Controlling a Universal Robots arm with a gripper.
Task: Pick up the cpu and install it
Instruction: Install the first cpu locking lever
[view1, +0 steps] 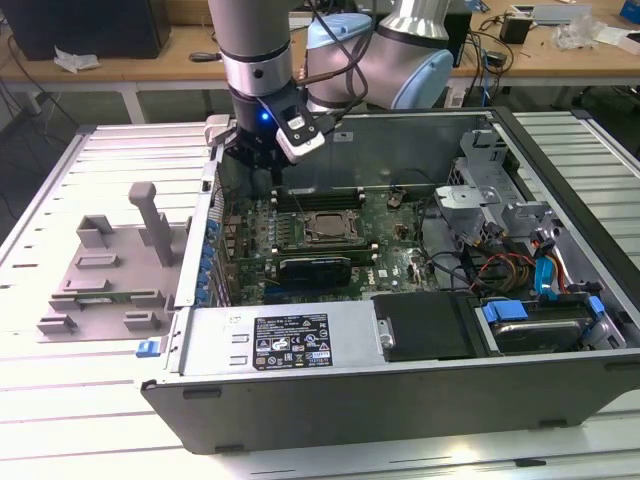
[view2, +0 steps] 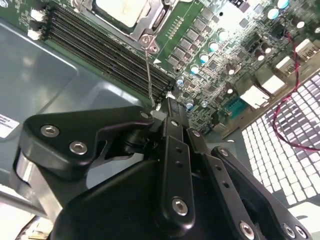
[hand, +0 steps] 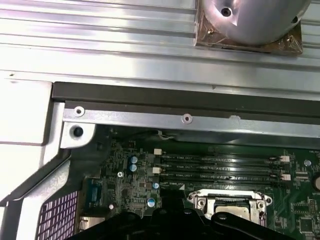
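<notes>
The cpu (view1: 326, 226) lies flat with its silver top up inside the metal-framed socket on the green motherboard (view1: 385, 235) of the open computer case (view1: 400, 400). Its pale top shows in the second wrist view (view2: 121, 10), and a strip of it in the first wrist view (hand: 232, 202). My gripper (view1: 265, 172) hangs over the motherboard's far corner at the exterior view's left, beside the memory slots (view2: 107, 50) and short of the socket. Its black fingers (view2: 169, 107) meet at the tips with nothing between them.
The case's steel walls (hand: 150, 117) stand close around the gripper. A power supply (view1: 290, 342), a black cover (view1: 425, 325), drive cages and coloured cables (view1: 520, 270) fill the near and right side. A grey plastic fixture (view1: 110, 265) sits on the slatted table to the left.
</notes>
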